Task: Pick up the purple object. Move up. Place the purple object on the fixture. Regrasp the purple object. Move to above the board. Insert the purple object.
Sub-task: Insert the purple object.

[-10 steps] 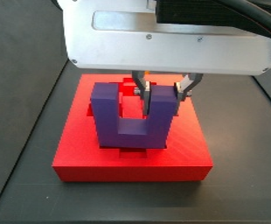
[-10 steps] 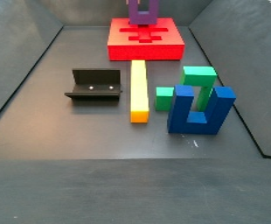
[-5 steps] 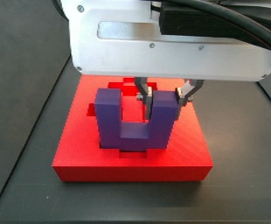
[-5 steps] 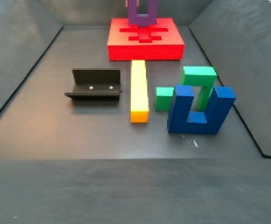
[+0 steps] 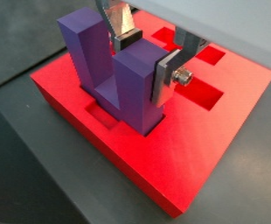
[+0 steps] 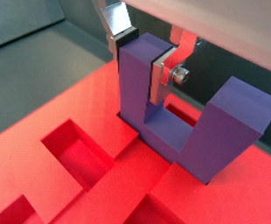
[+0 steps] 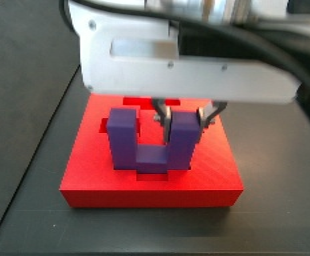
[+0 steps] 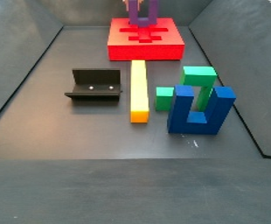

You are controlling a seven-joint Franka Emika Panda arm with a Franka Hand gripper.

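The purple object (image 7: 151,150) is a U-shaped block standing upright, prongs up, on the red board (image 7: 151,190). In both wrist views its base sits down in a recess of the board (image 5: 208,166). My gripper (image 5: 149,59) is shut on one prong of the purple object (image 5: 114,79), with a silver finger (image 5: 167,74) flat on each side. It also shows in a wrist view (image 6: 144,59), gripping the same prong near its top. In a side view the purple object (image 8: 142,10) stands on the board (image 8: 146,45) at the far end. The fixture (image 8: 94,85) stands empty at the left.
A yellow bar (image 8: 138,90) lies lengthwise in the middle of the floor. A green stepped block (image 8: 197,77) and a blue U-shaped block (image 8: 202,109) stand at the right. Dark sloping walls enclose the floor.
My gripper has moved down with the purple object, and its base now sits lower in the board's recess.
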